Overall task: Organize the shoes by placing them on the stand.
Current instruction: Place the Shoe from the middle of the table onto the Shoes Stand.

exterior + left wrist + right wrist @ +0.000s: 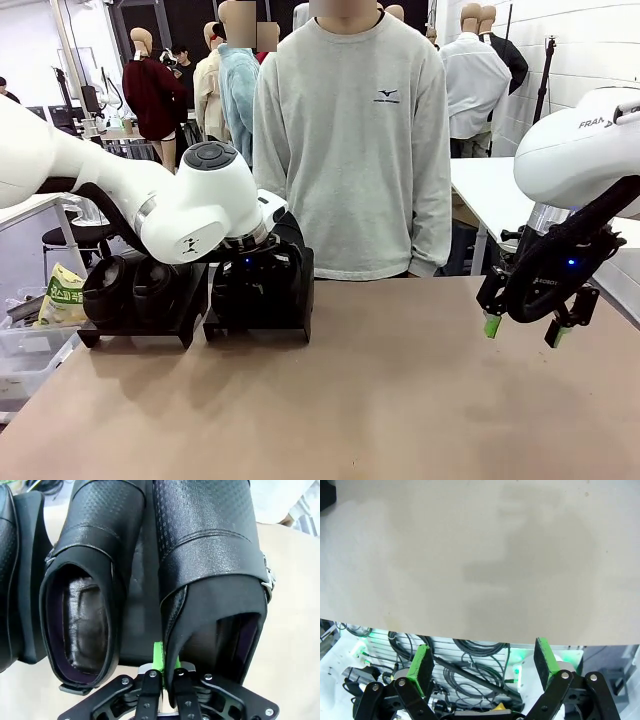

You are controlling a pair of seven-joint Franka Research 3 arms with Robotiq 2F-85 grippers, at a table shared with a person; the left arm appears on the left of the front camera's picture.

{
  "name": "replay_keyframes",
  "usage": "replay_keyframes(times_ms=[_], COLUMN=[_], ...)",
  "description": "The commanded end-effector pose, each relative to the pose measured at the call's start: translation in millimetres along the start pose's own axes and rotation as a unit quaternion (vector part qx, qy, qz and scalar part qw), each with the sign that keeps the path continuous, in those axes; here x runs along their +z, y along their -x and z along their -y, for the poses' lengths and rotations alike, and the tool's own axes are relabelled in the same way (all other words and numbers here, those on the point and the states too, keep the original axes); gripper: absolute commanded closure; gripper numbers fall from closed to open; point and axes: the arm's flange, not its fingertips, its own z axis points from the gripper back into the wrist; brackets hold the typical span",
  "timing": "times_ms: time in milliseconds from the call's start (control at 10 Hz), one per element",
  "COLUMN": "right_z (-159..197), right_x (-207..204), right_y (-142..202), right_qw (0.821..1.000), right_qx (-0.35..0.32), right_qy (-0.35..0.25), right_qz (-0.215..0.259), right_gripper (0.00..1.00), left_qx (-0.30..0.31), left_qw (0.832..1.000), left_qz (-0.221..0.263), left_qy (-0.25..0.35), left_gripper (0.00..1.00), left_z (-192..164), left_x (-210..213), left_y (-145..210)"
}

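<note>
The left gripper's fingers are pinched on the heel rim of a black shoe, which sits on the black stand beside a second shoe. The stand is left of the table's centre. The right gripper's fingers are spread apart, holding nothing, above the table's right side.

From my station I can read very little. On my right arm's white shell the letters "FRA" show in dark print, the rest cut off at the frame edge. The right gripper carries small pale lettering on its black body, which seems to read "ROBOT". A yellow packet at the left has print I cannot make out. The person's grey sweatshirt bears a small dark chest logo with tiny unreadable lettering.
</note>
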Motion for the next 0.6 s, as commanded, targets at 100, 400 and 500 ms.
replay_keyframes(times_ms=[100, 400, 500], right_z=[-1.0, -1.0, -1.0], right_x=[-0.7, -0.7, -0.7], right_y=[0.5, 0.5, 0.5], right_qw=[1.000, 1.000, 1.000], right_qx=[0.002, 0.002, 0.002], right_qy=[0.000, 0.000, 0.000], right_qz=[-0.002, -0.002, -0.002], right_gripper=[0.00, 0.00, 0.00], left_qx=[-0.009, -0.018, -0.020], left_qw=[1.000, 1.000, 1.000], left_qz=[0.007, -0.001, -0.001], left_qy=[0.002, -0.001, -0.003], left_gripper=[1.00, 1.00, 1.00], left_z=[6.3, 8.2, 8.0], left_x=[-7.4, -12.8, -14.4], left_y=[-6.3, -6.3, -7.6])
